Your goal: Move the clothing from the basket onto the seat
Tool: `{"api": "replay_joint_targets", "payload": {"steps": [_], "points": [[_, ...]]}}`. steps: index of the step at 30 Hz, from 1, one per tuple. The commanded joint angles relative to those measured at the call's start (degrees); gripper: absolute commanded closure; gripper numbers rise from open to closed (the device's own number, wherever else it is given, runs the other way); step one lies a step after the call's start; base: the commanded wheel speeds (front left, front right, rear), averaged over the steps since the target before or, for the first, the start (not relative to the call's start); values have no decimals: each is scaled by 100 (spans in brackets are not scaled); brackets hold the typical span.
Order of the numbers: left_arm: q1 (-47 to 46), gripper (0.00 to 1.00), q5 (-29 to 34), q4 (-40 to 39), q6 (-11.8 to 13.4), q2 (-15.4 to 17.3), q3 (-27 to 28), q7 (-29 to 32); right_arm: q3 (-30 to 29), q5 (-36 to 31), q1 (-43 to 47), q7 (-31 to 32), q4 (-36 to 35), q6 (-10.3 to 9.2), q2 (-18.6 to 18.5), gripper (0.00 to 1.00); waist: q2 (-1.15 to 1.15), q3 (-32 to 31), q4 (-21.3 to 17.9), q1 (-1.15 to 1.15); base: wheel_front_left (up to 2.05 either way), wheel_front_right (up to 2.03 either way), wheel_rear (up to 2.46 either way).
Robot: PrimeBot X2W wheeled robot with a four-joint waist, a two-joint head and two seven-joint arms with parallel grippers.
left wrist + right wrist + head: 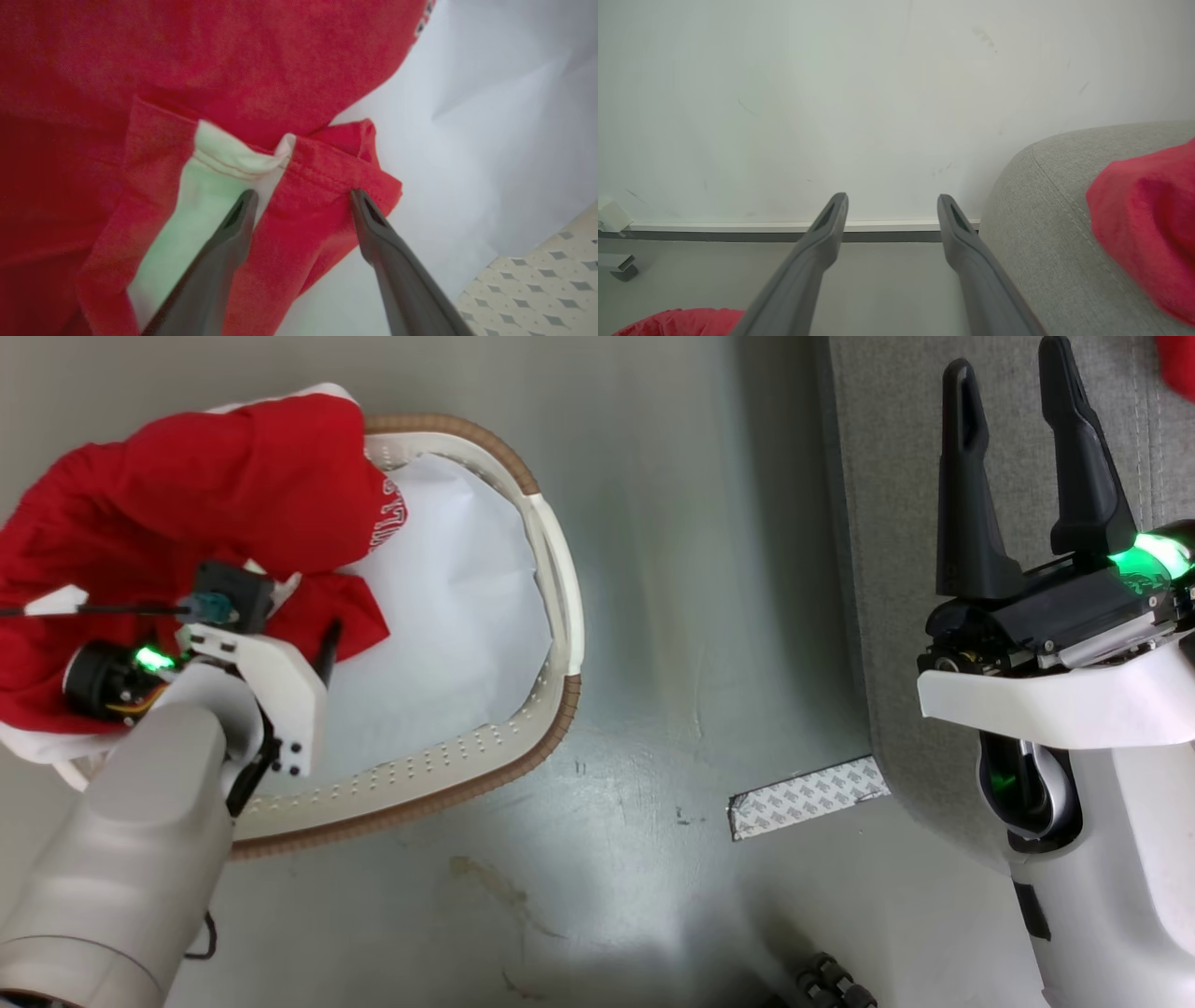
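Red clothing (pixel 215 495) heaped in the basket (pixel 560 616), left gripper (pixel 302 196) spread, fingers (pixel 224 247) astride a red fold, right gripper (pixel 1013 392) parted and empty, over the seat (pixel 896 569) right of the basket.

The left side of the basket (pixel 563 616) lies hidden under the clothing (pixel 205 495) (lettering (pixel 394 515) cut short, unreadable).

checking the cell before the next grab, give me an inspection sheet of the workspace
surface: grey floor, scuffed and stained
job's things: red clothing heaped over basket on white sheet; another red piece on seat
clutter: tape strip on floor
grippers: left gripper open, straddling a red fold; right gripper open, empty
cables: thin black cable at left wrist
surroundings: white wall, baseboard
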Motion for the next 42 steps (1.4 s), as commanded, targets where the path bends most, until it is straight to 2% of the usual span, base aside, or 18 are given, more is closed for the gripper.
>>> {"api": "replay_joint_targets", "payload": {"steps": [1, 6, 11, 12, 14, 15, 21, 28, 34, 42], "points": [[-35, 0, -73, 88, 10, 54, -111, 135, 13, 37, -70, -17, -42, -13, 23, 0, 0, 42, -46, 0, 0, 0, 0], [30, 0, -269, 142, 10, 59, -626, 811, 4, 57, -62, -17, -65, -13, 23, 0, 0, 67, -93, 0, 0, 0, 0], [-24, 0, -477, 2, 10, 202, -1022, 1039, -9, 50, -31, -17, -89, -13, 24, 0, 0, 108, -135, 0, 0, 0, 0], [-36, 3, -536, -21, 10, 244, -1074, 1059, -13, 47, -22, -17, -91, -13, 23, 0, 0, 111, -141, 0, 0, 0, 0], [-50, 63, -664, -50, 10, 298, -1181, 1069, -18, 33, -7, -17, -87, -13, 24, 0, 0, 110, -153, 0, 0, 0, 0], [-60, 100, -702, -75, 10, 313, -1225, 1022, -21, 29, 1, -17, -87, -13, 24, 0, 0, 104, -154, 0, 0, 0, 0], [-83, 100, -963, -106, 10, 348, -1441, 737, -52, 1, 20, -17, -14, -13, 23, 0, 0, -14, -117, 0, 0, 0, 0], [18, 100, -1226, -113, 10, 247, -1676, 404, -64, -92, 80, -17, 41, -13, 23, 0, 0, -363, 9, 0, 0, 0, 0], [204, 100, -1501, -129, 10, 71, -1819, -31, -152, -247, 215, -17, 165, -13, 14, 0, 0, -934, 185, 0, 0, 0, 0], [510, 100, -1778, -279, 10, -179, -2027, -702, -257, -219, 561, -17, 372, -13, -229, 0, 0, -1899, 495, 0, 0, 0, 0]]}}
